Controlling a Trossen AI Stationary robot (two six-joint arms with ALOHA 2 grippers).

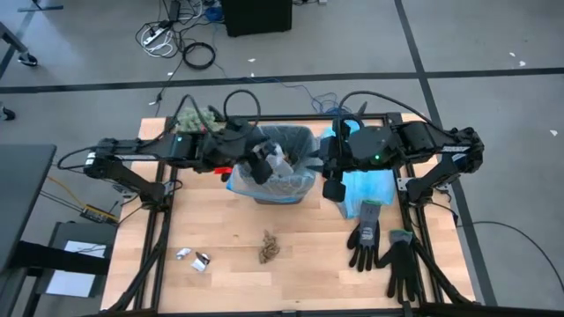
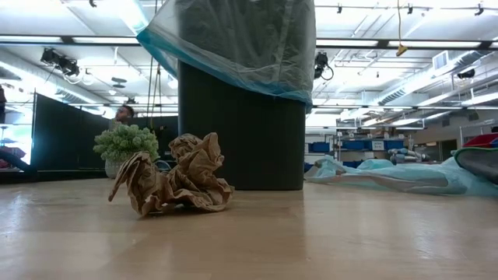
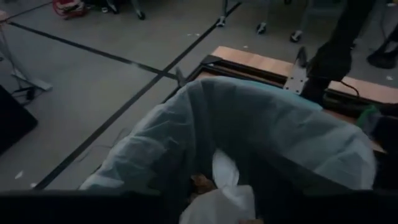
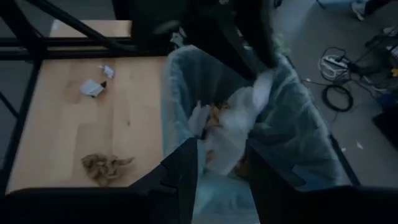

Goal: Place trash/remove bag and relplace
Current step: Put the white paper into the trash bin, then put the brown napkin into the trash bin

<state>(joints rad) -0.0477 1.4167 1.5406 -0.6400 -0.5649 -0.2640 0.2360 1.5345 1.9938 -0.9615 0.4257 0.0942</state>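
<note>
Three pieces of trash lie out on the pale wooden bench [image 1: 317, 273], so we are in the trash-placing step, with the bag swap not yet begun. One is a crumpled brown paper wad [image 1: 269, 248], near the front and in line with the bin. The other two are small shiny silver-white scraps [image 1: 183, 254] [image 1: 202, 261], side by side to the left of it. More trash is already inside: crumpled white paper [image 4: 233, 124] with brown bits under it, too jumbled to count.

One thin translucent grey-white plastic bin liner [image 2: 233, 39] is draped over the rim of the one tall black bin [image 2: 241, 132], which stands mid-bench towards the far edge.

Now the arms! The left end effector [image 1: 263, 165] hangs right over the bin's mouth; whether it grips anything, I cannot tell. The right end effector [image 4: 221, 165] sits at the bin's right rim, moderately wide, with nothing seen clamped in it.

My call for the next move: one arm must swing out to the near side, drop onto a loose piece, pinch it and carry it back over the opening. The small flat scraps will want a low, careful pinch.

Beyond that: one flattened light-blue translucent plastic bag [image 1: 366, 187] just right of the bin, two black gloves [image 1: 364, 236] [image 1: 404, 264] at the near right, and one green fuzzy clump [image 1: 198, 119] at the far left.
</note>
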